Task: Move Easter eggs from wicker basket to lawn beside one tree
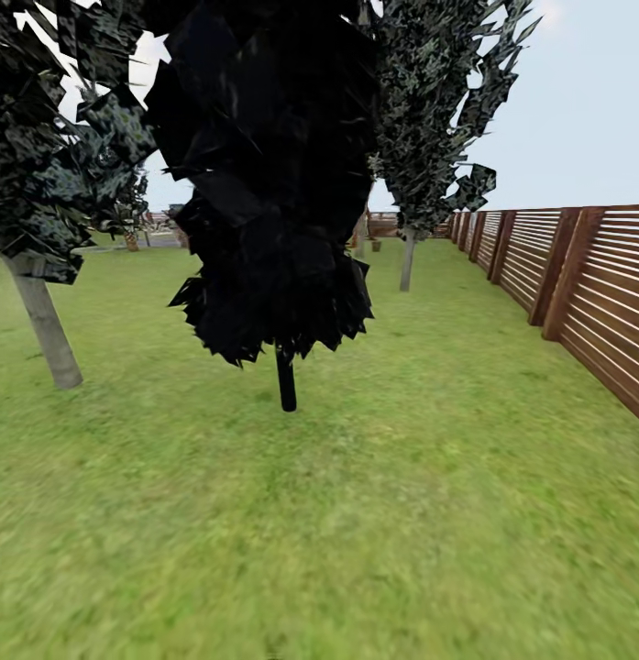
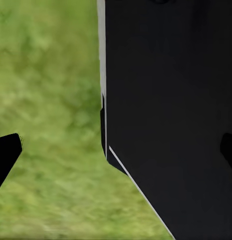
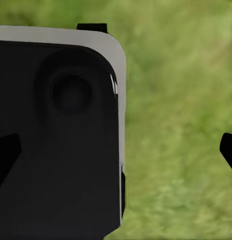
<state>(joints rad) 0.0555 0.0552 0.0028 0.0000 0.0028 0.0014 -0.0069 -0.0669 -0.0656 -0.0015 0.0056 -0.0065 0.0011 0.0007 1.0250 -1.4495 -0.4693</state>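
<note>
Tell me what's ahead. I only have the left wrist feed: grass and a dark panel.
Observer: The head view has a black-leaved tree dead ahead on the lawn.
Operator: Any other tree close by?
Observer: A grey-trunked tree stands to the left of the black one.
Operator: Right tool state?
Observer: The right tool is open and empty, with its fingers wide apart.
</note>
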